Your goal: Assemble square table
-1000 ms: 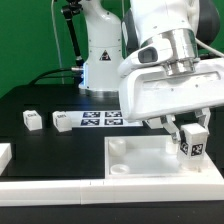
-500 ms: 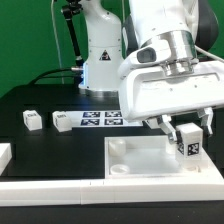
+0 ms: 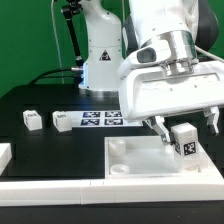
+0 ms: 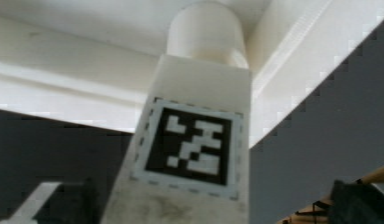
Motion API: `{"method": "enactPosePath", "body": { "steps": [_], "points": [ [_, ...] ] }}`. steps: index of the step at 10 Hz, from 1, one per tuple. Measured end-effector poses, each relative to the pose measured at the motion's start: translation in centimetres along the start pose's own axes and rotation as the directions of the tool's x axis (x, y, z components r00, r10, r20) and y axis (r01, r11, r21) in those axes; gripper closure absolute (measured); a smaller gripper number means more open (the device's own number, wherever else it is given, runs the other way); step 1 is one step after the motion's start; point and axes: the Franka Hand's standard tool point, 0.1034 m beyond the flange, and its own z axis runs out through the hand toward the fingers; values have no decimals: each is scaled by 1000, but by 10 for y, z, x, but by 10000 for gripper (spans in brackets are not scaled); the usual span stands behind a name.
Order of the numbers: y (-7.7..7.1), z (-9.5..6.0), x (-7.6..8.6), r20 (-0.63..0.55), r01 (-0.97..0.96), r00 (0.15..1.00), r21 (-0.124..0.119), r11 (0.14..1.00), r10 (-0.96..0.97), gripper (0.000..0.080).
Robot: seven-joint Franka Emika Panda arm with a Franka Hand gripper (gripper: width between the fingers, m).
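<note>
Gripper (image 3: 186,127): jaws wide apart, one on each side of an upright leg (image 3: 186,141), with a gap showing only on the right side in the exterior view. Nothing is held. The wrist view agrees: the leg (image 4: 189,150) fills the middle, tag toward the camera, right jaw tip well off, left jaw tip close beside it.

Border rail (image 3: 50,188): long white strip along the near edge of the bench (image 3: 60,148).

Slab (image 3: 140,158): top of the square table, white with a raised rim, lying flat on the black bench just behind the rail. One open socket (image 3: 119,166) shows in its near corner toward the exterior view's left.

Leg, as above: stands at the slab's corner toward the exterior view's right and leans slightly. In the wrist view its rounded end points toward the slab's white corner. The joint is hidden, so whether it is seated in a socket cannot be told.

First loose leg (image 3: 33,119) and second loose leg (image 3: 61,121): small tagged blocks near each other on the bench, well apart from the slab.

Marker board (image 3: 100,119): flat, just beside the second loose leg.

Arm's base (image 3: 100,50): farthest back.

Hazards, as judged:
- If the leg is only resting in place, it may topple once nothing flanks it.
- A jaw tip brushing it on the way up could knock it over.
- A crooked start could jam the leg and stop it going fully home.
</note>
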Motion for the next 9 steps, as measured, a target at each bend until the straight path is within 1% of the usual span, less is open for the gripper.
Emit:
{"method": "enactPosePath", "body": {
  "steps": [3,4,5,6,7,8,9],
  "points": [
    [2,0,0,2,-2,1000,-1,1000,2,151],
    [10,-4,0,71,-13,997,16,1000,12,151],
    [15,-12,11,116,-23,993,29,999,20,151],
    [16,-11,15,107,-21,994,27,999,18,151],
    [18,-6,7,156,-26,988,41,999,19,151],
    [16,-5,6,277,-54,960,76,996,31,151],
    [13,-7,12,383,-92,922,105,990,45,151]
  ]
}}
